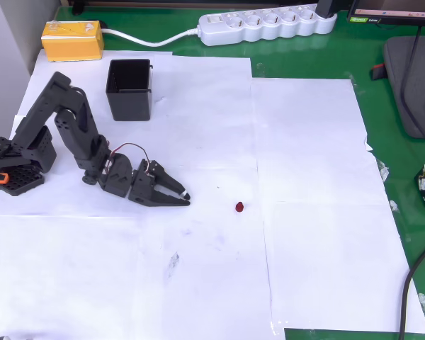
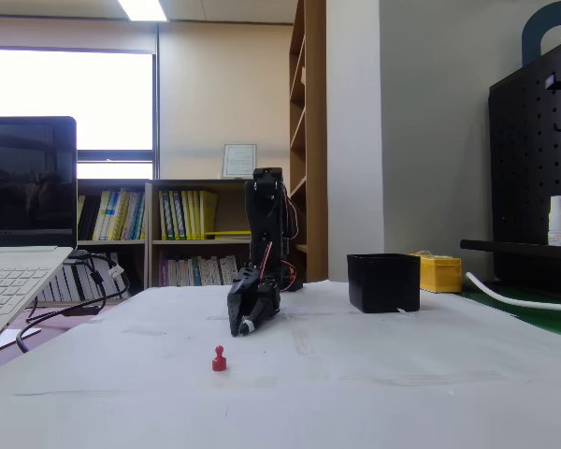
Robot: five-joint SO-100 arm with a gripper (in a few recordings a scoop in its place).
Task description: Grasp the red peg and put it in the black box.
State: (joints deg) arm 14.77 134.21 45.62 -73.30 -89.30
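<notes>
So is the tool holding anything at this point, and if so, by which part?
Nothing is held. The tool is empty, its tips close together and apart from the red peg, which stands alone on the white paper.

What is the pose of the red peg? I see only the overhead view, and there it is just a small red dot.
Observer: In the fixed view the red peg stands upright on the paper, with a round head on top and a wider foot below.
Operator: And how high is the tool? From above I cannot judge its height.
Observer: The tool slopes downward and its tip hangs low, close to the paper. I cannot tell whether it touches.
</notes>
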